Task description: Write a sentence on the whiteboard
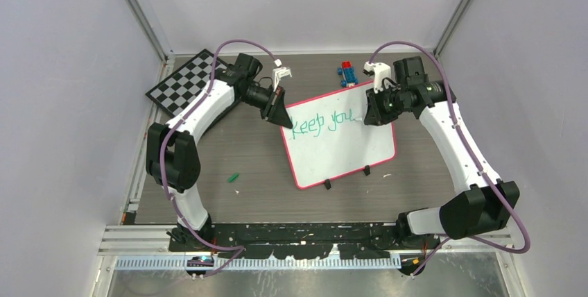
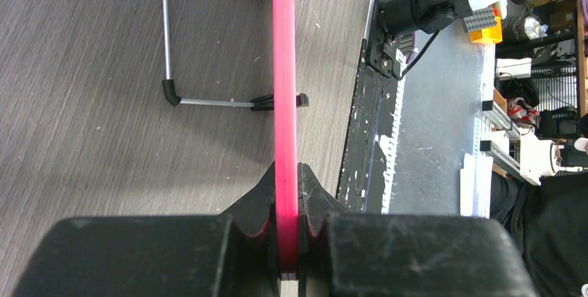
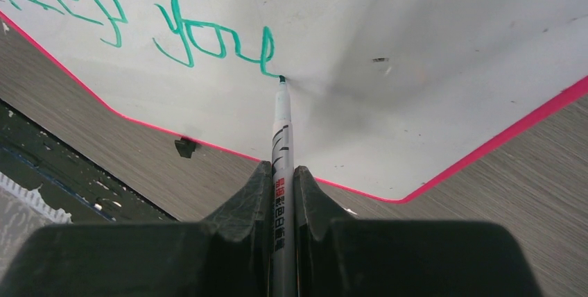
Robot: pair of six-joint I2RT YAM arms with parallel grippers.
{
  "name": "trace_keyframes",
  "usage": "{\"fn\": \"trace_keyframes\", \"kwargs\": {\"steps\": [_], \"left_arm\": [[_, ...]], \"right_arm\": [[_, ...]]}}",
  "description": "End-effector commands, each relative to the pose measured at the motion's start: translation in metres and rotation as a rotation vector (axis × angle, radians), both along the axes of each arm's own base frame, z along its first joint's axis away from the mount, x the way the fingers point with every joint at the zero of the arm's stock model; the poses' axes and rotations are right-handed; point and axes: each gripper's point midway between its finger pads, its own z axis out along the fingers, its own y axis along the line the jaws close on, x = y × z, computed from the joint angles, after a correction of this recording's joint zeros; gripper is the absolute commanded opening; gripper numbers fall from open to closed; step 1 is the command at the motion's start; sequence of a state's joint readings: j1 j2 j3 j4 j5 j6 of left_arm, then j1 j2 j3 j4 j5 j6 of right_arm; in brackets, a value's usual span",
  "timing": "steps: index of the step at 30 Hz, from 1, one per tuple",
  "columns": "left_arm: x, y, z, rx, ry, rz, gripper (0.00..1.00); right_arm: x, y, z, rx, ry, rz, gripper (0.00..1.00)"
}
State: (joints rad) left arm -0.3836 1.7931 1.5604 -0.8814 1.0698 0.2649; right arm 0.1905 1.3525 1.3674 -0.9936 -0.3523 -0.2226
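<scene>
Green-tipped marker (image 3: 281, 137) clamped in right pincer (image 3: 281, 172) touches whiteboard (image 1: 347, 155) (left pincer (image 2: 286, 172) grips its rim); chessboard (image 1: 184, 82) lies beyond.

Left arm (image 1: 208, 106) elbow-bent, reaching forward and inward, left gripper (image 2: 286, 193) clamped on the far-left rim of the whiteboard (image 1: 347, 151); right arm (image 1: 451, 130) mirrored, right gripper (image 3: 283, 172) pinching a marker (image 3: 282, 137), tip on board.

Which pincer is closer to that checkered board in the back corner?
Left. The left pincer clamps the whiteboard at the edge facing the checkered board; the right pincer holds a marker farther away.
</scene>
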Motion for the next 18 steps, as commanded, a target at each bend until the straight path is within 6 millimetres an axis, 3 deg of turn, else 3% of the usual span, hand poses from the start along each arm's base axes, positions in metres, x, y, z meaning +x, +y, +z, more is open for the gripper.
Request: {"fn": "trace_keyframes", "kwargs": {"steps": [1, 6, 18], "left_arm": [[-0.014, -0.003, 0.006, -0.024, -0.038, -0.052, 0.00], [-0.014, -0.004, 0.007, -0.027, -0.034, -0.051, 0.00], [-0.014, -0.004, 0.009, -0.033, -0.033, -0.049, 0.00]], "right_arm": [[0.008, -0.005, 0.037, -0.007, -0.115, 0.010, 0.00], [0.009, -0.002, 0.050, 0.009, -0.138, 0.024, 0.00], [0.025, 0.006, 0.041, 0.036, -0.117, 0.030, 0.00]]}}
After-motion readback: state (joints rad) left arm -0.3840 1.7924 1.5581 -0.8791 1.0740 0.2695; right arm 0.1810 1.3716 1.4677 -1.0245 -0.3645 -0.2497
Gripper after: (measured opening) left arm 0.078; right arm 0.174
